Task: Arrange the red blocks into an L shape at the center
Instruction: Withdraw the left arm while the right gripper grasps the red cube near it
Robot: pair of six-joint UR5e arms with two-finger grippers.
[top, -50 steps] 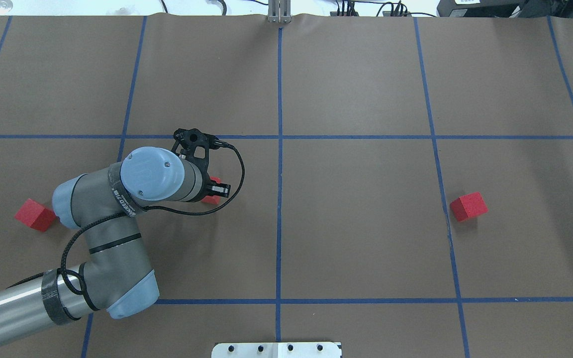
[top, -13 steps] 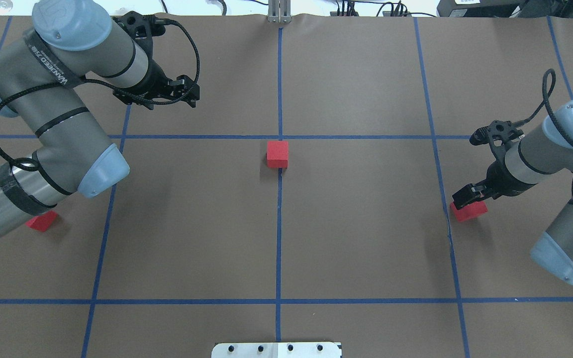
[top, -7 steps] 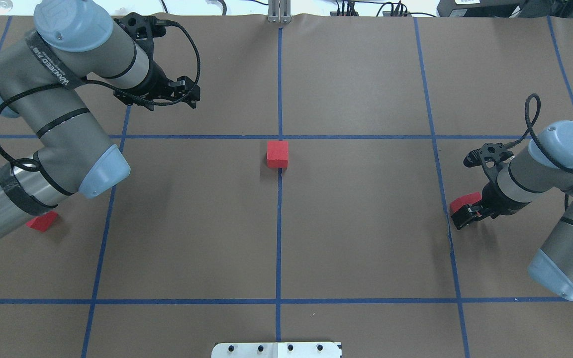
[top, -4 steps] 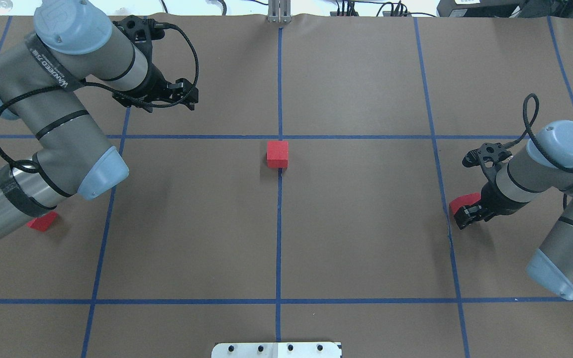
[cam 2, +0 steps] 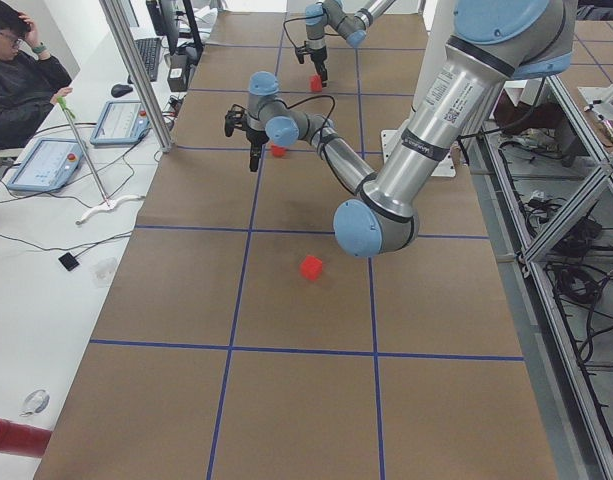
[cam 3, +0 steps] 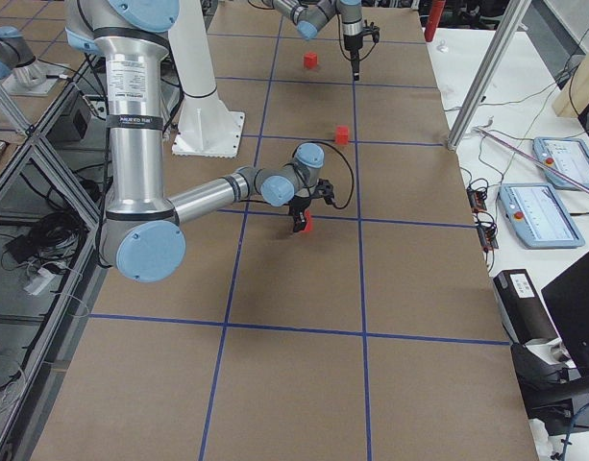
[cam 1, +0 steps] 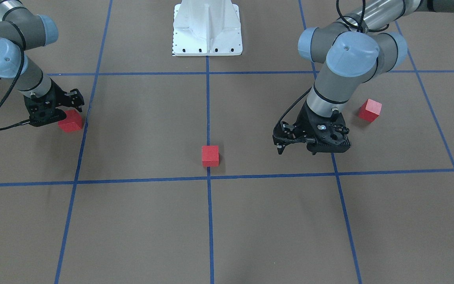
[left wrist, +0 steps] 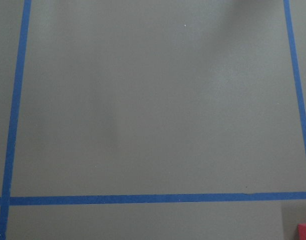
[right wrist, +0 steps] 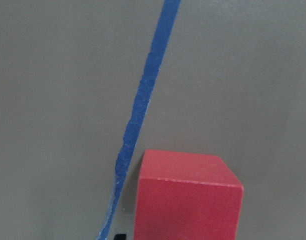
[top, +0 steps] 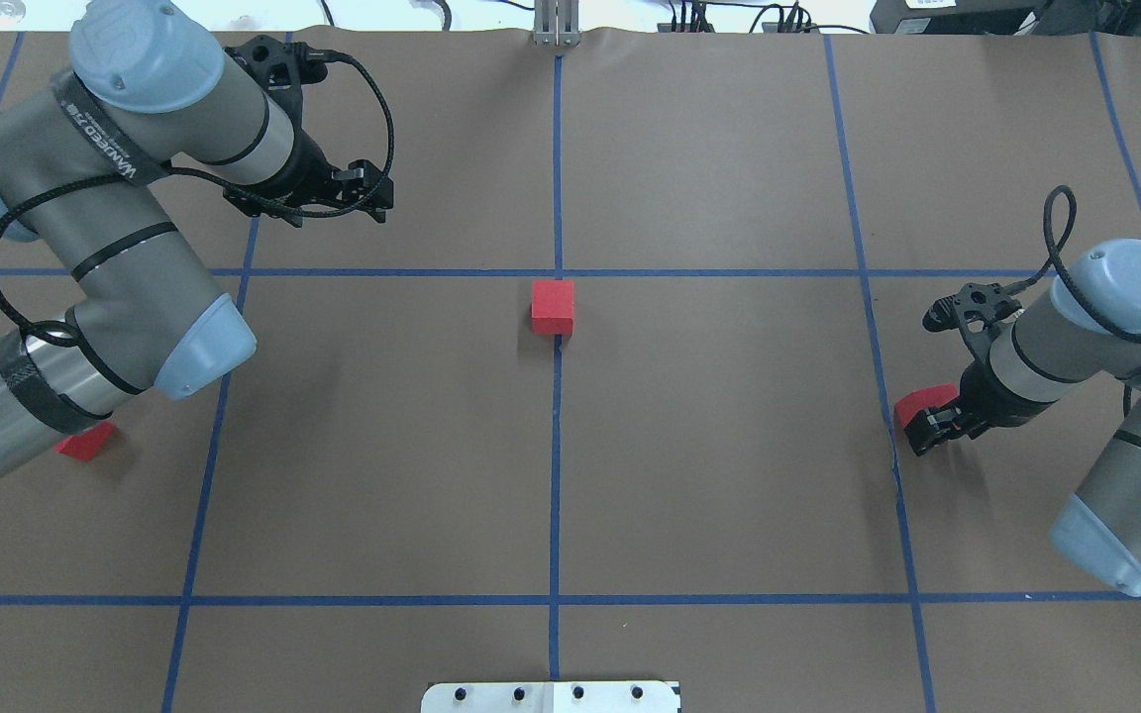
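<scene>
Right end effector (top: 927, 434) low at a red block (top: 920, 402), 4 o'clock from the center (top: 558, 272); cannot tell if clamped. Left end effector (top: 370, 190) spread, empty, parked at 10 o'clock, probably for room. Second block (top: 553, 305) just 6 o'clock of center.

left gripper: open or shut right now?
Open. In the overhead view the black two-finger left gripper has its fingertips spread apart, with nothing between them but brown paper.
</scene>
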